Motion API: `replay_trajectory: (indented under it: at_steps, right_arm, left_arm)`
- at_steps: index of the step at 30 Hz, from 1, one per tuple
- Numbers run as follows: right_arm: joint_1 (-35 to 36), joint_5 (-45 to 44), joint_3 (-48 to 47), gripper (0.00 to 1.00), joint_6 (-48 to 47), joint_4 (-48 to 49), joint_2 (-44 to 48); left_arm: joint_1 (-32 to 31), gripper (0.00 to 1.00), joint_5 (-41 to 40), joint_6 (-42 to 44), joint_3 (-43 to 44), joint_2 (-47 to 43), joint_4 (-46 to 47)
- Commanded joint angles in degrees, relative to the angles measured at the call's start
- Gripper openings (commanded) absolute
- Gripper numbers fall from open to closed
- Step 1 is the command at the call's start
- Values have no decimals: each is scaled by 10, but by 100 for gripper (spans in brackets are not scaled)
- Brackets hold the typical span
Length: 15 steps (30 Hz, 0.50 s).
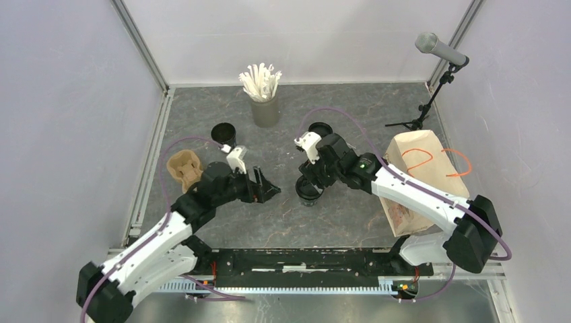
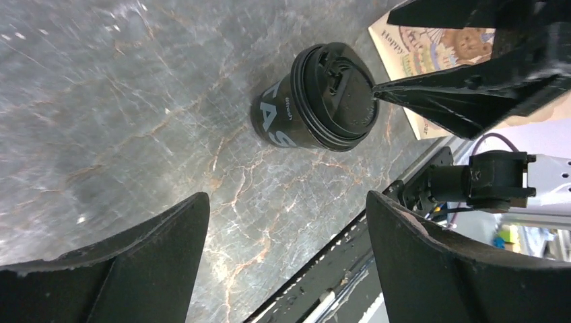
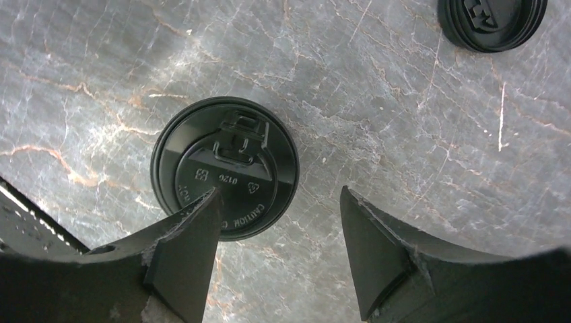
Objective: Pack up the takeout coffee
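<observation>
Spread jaws on both arms. The left gripper [image 2: 286, 202] hangs empty just right of the pulp carrier [image 1: 184, 168]. An open cup [image 1: 223, 133] stands farther back. At mid-table the right gripper [image 3: 279, 195] gapes above the lidded cup [image 3: 224, 168], offset to one side, with a spare lid [image 3: 491, 20] beyond. It should probably centre on the lid before descending, so both fingers clear the rim and clasp the wall evenly.

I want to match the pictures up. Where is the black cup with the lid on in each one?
Top external: lidded cup near the centre.
Left wrist: the cup, upper middle.
Right wrist: the cup, left of centre.
Shared landmark: the right end effector, close by the cup in every view.
</observation>
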<state>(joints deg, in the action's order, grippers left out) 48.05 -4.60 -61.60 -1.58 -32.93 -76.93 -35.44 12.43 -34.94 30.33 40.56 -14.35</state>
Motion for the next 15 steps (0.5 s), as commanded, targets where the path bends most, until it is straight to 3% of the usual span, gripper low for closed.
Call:
replay_trajectory:
  at_steps: [1,6,15]
  right_arm:
    - [-20,17,41,70,44,108,32]
    - [-34,52,77,70,48,145,39]
    - [-52,71,98,67,42,168,37]
  left_arm:
    - [0,93,68,-55,5,87,175]
    - [-3,97,116,-64,9,158,248]
    - [-6,95,91,-62,16,230,286]
